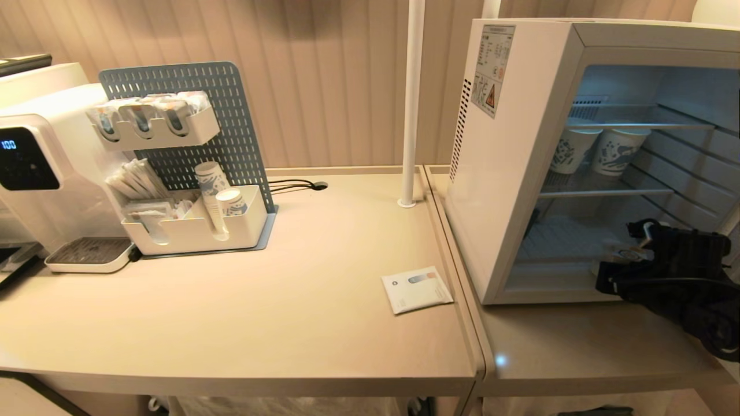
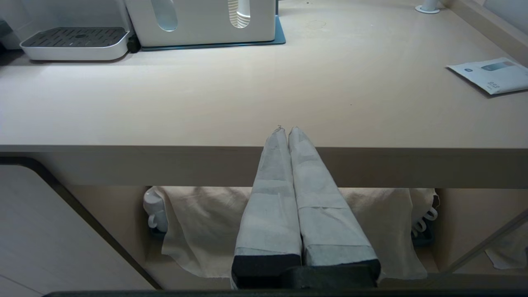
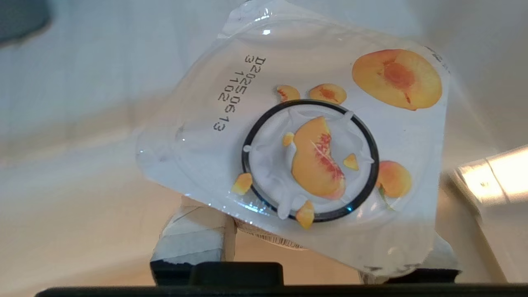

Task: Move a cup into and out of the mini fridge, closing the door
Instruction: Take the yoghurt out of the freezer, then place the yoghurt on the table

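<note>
The mini fridge stands on the counter with its front open, so the clear shelves inside show. The door itself cannot be made out. Two tall paper cups with blue patterns sit side by side on the fridge's middle shelf.

The right gripper reaches into the bottom of the fridge, its dark arm crossing the fridge's lower front edge. It is clenched around the cup, one finger on each side of the body under the foil lid, which is printed with peach slices and a date code. In the head view the cup is only a small pale patch just beside the gripper, low in the fridge.

The left gripper is parked at the counter's front edge, well apart from the fridge, fingers pressed together on nothing. A white leaflet lies on the counter near the fridge's front corner.
</note>
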Tool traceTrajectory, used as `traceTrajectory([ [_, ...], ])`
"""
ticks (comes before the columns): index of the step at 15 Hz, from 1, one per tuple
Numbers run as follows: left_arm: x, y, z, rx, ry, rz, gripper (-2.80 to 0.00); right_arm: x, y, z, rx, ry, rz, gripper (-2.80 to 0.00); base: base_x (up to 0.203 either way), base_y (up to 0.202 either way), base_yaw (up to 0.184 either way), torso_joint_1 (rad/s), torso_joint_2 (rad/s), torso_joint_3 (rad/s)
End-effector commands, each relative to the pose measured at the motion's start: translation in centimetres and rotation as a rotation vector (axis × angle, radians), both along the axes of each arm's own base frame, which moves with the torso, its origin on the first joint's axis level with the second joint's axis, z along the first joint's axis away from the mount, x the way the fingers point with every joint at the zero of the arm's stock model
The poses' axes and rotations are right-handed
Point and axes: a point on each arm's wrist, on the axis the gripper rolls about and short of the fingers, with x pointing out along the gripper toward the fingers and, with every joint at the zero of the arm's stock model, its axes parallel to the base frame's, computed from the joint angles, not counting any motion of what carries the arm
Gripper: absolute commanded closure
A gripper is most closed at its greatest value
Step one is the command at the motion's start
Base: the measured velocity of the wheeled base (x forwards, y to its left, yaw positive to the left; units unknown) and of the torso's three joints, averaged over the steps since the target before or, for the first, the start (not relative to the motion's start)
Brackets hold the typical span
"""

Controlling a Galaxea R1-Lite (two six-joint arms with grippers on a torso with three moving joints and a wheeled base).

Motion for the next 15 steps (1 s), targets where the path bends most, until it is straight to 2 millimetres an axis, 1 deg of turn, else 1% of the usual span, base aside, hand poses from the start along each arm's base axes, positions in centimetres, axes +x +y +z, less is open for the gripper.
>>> traceTrajectory([
  [1, 0.0, 0.0, 0.0, -0.002, 0.001, 0.001, 0.0, -2.7, 0.5, 1.4, -0.007, -0.056, 0.006, 0.0, 0.0, 0.0, 0.0, 0.0, 0.0, 0.0],
  [2, 0.0, 0.0, 0.0, -0.001, 0.001, 0.001, 0.0, -3.7, 0.8, 1.9, -0.009, -0.077, 0.013, 0.0, 0.0, 0.0, 0.0, 0.0, 0.0, 0.0],
  [4, 0.0, 0.0, 0.0, 0.0, 0.001, 0.001, 0.0, -5.8, 1.3, 3.5, -0.016, -0.132, 0.028, 0.0, 0.0, 0.0, 0.0, 0.0, 0.0, 0.0],
  [6, 0.0, 0.0, 0.0, 0.0, 0.001, 0.001, 0.0, -8.1, 2.0, 5.7, -0.022, -0.196, 0.053, 0.0, 0.0, 0.0, 0.0, 0.0, 0.0, 0.0],
  [8, 0.0, 0.0, 0.0, 0.0, 0.001, 0.001, 0.0, -10.8, 2.8, 8.0, -0.024, -0.243, 0.081, 0.0, 0.0, 0.0, 0.0, 0.0, 0.0, 0.0],
  [10, 0.0, 0.0, 0.0, 0.0, 0.001, 0.001, 0.0, -14.2, 3.7, 10.2, -0.02, -0.278, 0.117, 0.0, 0.0, 0.0, 0.0, 0.0, 0.0, 0.0],
  [12, 0.0, 0.0, 0.0, 0.0, 0.001, 0.001, 0.0, -18.3, 4.3, 12.0, -0.015, -0.306, 0.153, 0.0, 0.0, 0.0, 0.0, 0.0, 0.0, 0.0],
  [13, 0.0, 0.0, 0.0, 0.0, 0.001, -0.001, 0.0, -20.5, 4.4, 12.7, -0.014, -0.319, 0.166, 0.0, 0.0, 0.0, 0.0, 0.0, 0.0, 0.0],
  [15, 0.0, 0.0, 0.0, 0.0, 0.001, 0.001, 0.0, -25.1, 4.4, 13.4, -0.009, -0.334, 0.181, 0.0, 0.0, 0.0, 0.0, 0.0, 0.0, 0.0],
])
